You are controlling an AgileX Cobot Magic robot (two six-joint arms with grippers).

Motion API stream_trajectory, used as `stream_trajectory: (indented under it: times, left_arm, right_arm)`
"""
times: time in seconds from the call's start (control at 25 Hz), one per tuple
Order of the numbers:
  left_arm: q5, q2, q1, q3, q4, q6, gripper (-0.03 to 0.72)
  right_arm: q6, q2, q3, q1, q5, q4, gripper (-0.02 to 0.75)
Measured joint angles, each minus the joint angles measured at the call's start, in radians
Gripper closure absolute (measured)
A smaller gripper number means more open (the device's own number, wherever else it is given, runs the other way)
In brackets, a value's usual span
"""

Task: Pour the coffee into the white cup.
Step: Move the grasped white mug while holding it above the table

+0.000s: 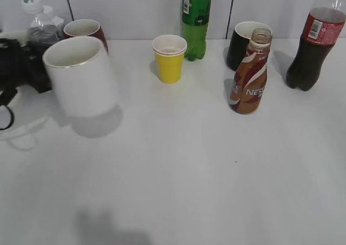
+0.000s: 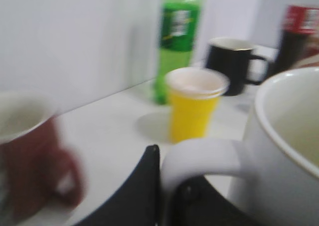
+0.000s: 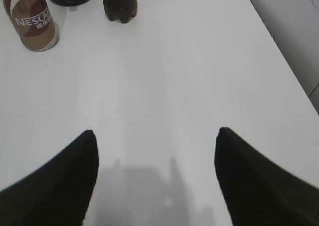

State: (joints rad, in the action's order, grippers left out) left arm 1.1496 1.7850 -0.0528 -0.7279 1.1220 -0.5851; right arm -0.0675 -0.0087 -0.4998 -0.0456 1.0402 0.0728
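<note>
The white cup [image 1: 81,77] hangs tilted a little above the table at the left, with its shadow under it. My left gripper [image 1: 32,72] is shut on its loop handle; in the left wrist view the black jaws [image 2: 169,171] clamp the handle and the cup [image 2: 279,151] fills the right side. The brown Nescafe bottle of coffee [image 1: 250,77] stands upright and uncapped at the right. It also shows at the top left of the right wrist view [image 3: 32,21]. My right gripper [image 3: 154,136] is open and empty over bare table, well short of the bottle.
A yellow paper cup [image 1: 169,58] and a green bottle [image 1: 195,18] stand at the back middle. A black mug [image 1: 243,45] is behind the coffee bottle and a cola bottle [image 1: 313,45] at far right. A red mug [image 1: 84,28] and a clear bottle [image 1: 38,23] are back left.
</note>
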Motion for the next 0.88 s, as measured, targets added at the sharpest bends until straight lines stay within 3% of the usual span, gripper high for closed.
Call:
stream_trajectory:
  times: [0.28, 0.88]
  left_arm:
    - [0.002, 0.045, 0.111, -0.071, 0.064, -0.063, 0.653]
    - [-0.005, 0.046, 0.112, -0.071, 0.093, -0.066, 0.653]
  right_arm:
    - [0.000, 0.000, 0.000, 0.000, 0.000, 0.000, 0.168]
    - [0.000, 0.028, -0.010, 0.000, -0.018, -0.003, 0.168]
